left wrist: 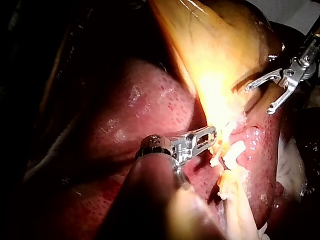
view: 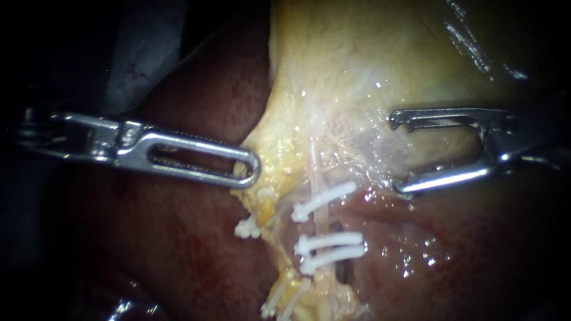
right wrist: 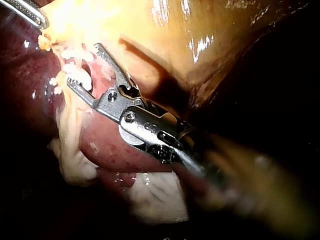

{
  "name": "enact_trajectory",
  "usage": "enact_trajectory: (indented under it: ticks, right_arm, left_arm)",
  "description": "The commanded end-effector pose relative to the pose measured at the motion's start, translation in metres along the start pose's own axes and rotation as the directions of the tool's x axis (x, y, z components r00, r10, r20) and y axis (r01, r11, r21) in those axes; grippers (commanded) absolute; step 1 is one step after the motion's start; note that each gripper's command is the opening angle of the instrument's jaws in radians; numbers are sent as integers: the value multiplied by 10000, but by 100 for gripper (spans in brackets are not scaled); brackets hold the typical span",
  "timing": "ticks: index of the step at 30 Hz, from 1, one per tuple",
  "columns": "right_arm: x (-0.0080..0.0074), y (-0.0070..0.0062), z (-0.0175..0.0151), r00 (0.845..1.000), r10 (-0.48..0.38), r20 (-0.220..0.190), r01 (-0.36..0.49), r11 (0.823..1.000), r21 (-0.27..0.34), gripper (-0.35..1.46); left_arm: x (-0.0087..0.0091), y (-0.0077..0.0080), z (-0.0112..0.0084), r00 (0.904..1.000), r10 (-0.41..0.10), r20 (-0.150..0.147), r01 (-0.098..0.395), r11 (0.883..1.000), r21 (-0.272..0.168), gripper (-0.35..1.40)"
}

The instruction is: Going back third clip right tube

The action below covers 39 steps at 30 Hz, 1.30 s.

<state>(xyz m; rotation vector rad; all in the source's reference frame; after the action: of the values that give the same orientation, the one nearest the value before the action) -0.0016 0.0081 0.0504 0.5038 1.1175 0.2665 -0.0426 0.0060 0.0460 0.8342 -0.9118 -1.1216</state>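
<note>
The right tube (view: 317, 173) runs down from the yellow gallbladder (view: 357, 59) as a pale strand. It carries three white clips: one (view: 324, 199) higher up and two (view: 331, 241) (view: 333, 255) close together below. My right instrument (view: 398, 153) stands just right of the top clip, its jaws wide open and empty; it shows the same in the right wrist view (right wrist: 83, 65) and the left wrist view (left wrist: 259, 100). My left instrument (view: 247, 169) has its slotted jaws shut on the gallbladder's yellow lower edge, also seen in the left wrist view (left wrist: 209, 136).
Dark red liver (view: 178, 238) lies under and around the tubes. More white clips (view: 247, 229) sit on the left strand, and others (view: 285, 300) lower down. In the right wrist view, pale tissue (right wrist: 75, 155) hangs beside the liver.
</note>
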Motion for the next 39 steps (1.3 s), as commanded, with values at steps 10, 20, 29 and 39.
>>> enact_trajectory:
  ticks: [10, 20, 29, 39]
  right_arm:
    - [-7, -2, 3, 10000, -46, 4, 46, 10000, 18, 60]
    - [-10, -3, 5, 10000, -74, 6, 74, 10000, 17, 60]
    - [-11, -3, 6, 10000, -81, 9, 81, 10000, 47, 60]
    - [-11, -4, 6, 10000, -84, 9, 84, 10000, 50, 60]
  left_arm:
    - [25, -6, 39, 9999, 81, -67, -82, 10000, -29, -35]
    - [33, -2, 61, 9999, 98, -128, -99, 9999, -59, -35]
    - [31, 2, 63, 9999, 106, -111, -106, 9999, -37, -35]
    - [32, 3, 64, 9999, 114, -111, -114, 9999, -41, -35]
